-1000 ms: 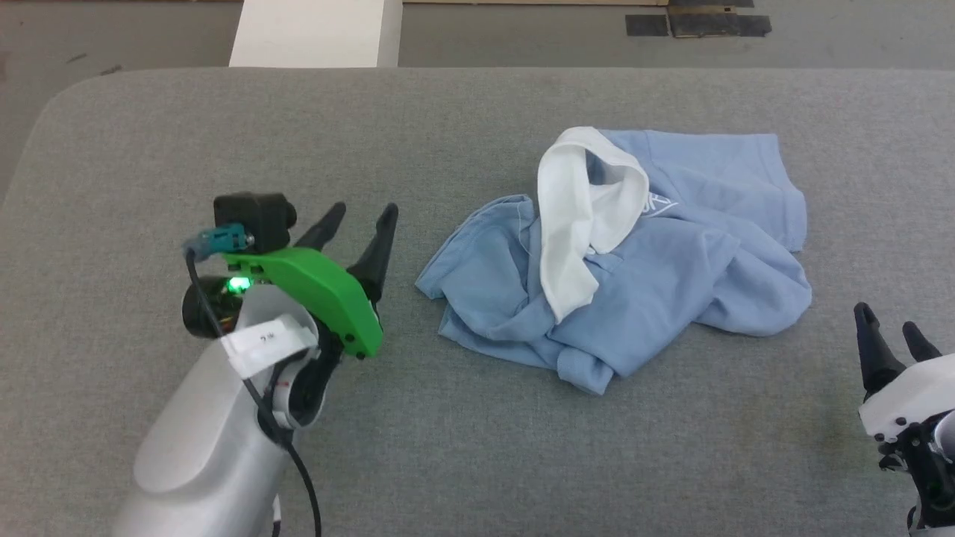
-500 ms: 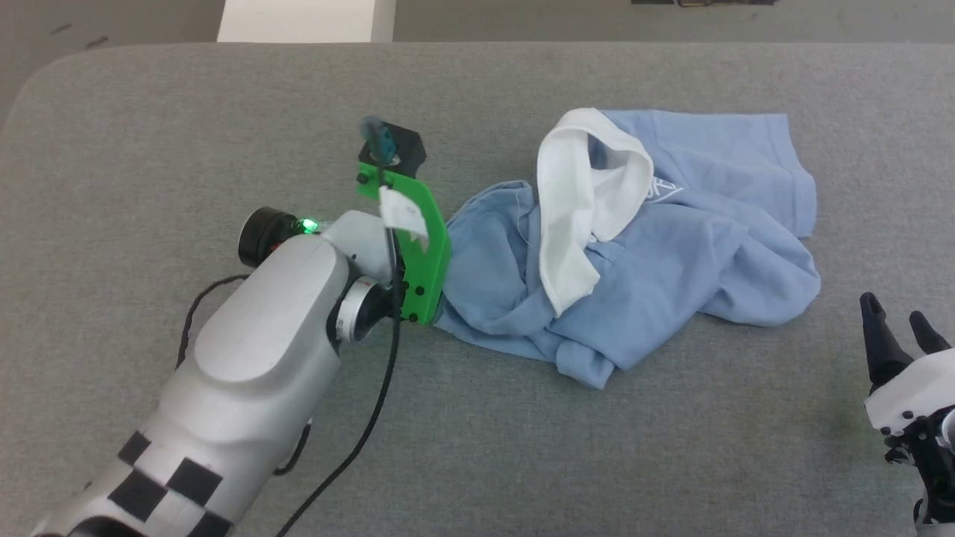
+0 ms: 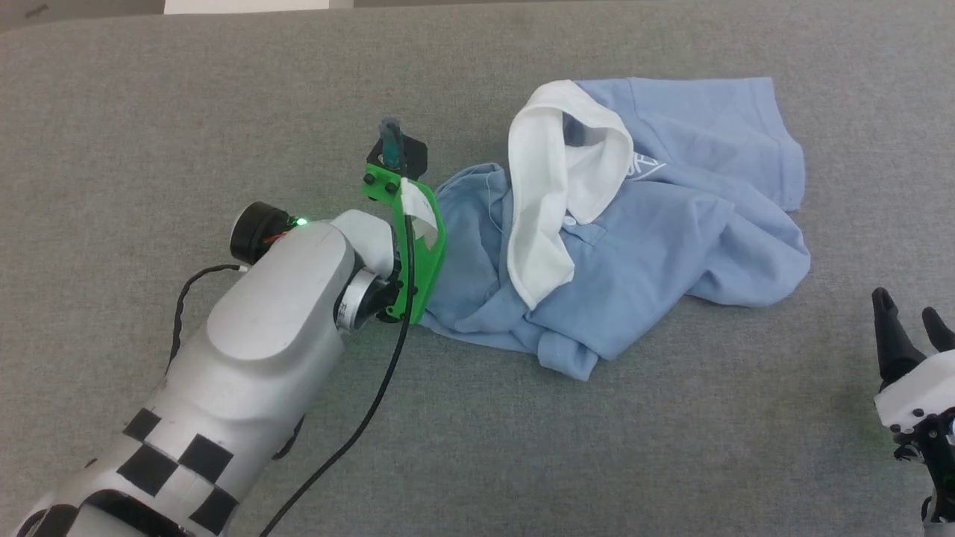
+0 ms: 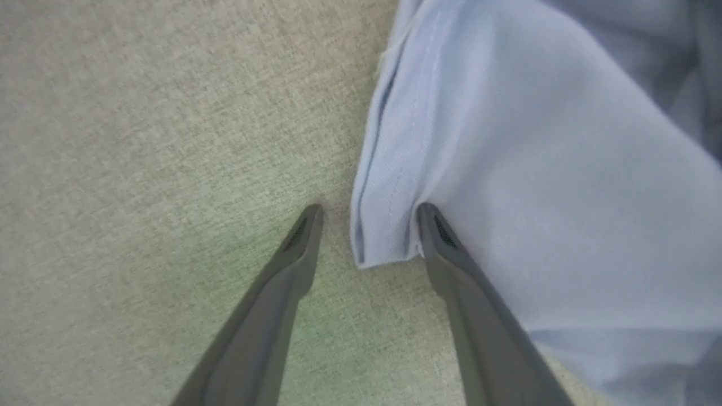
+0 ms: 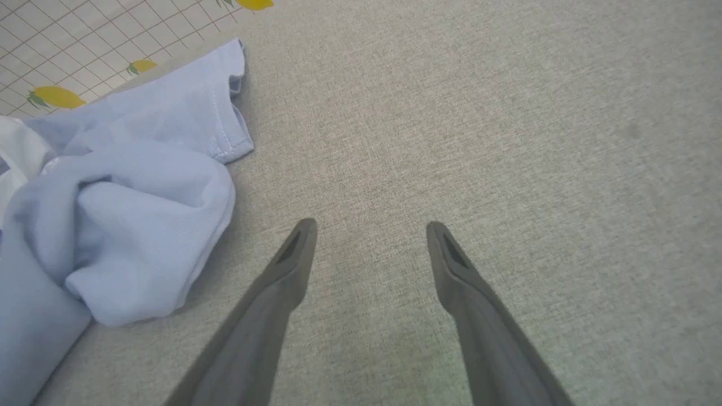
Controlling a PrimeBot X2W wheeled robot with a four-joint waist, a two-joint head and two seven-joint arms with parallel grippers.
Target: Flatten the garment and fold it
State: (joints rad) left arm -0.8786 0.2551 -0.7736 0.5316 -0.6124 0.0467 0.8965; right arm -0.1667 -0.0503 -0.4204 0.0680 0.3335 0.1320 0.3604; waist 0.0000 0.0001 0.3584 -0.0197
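The left gripper, fingers apart, straddles a hemmed corner of the light blue polo shirt. The right gripper, also spread, hovers over grey tabletop beside the shirt.

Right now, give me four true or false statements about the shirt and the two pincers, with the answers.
1. The left pincer has a hemmed edge of the garment between its open fingers. True.
2. The garment lies flat and smooth. False: it is crumpled, with the white collar flopped across the blue cloth.
3. The right pincer is open over bare grey surface, apart from the garment. True.
4. The right pincer holds a sleeve. False: it holds nothing.
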